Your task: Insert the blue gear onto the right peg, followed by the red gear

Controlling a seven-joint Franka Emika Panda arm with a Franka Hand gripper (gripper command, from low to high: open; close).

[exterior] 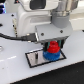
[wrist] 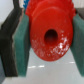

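Observation:
The red gear sits between my gripper's fingers, right on top of the blue gear. Only the blue gear's lower rim shows on the grey plate with black border. In the wrist view the red gear fills the space between the two green pads, which press on it on both sides. Its central hole looks dark. My gripper is shut on it. The right peg is hidden by the gears.
The plate lies on a white table. The arm's white body and a black cable hang over the area behind the plate.

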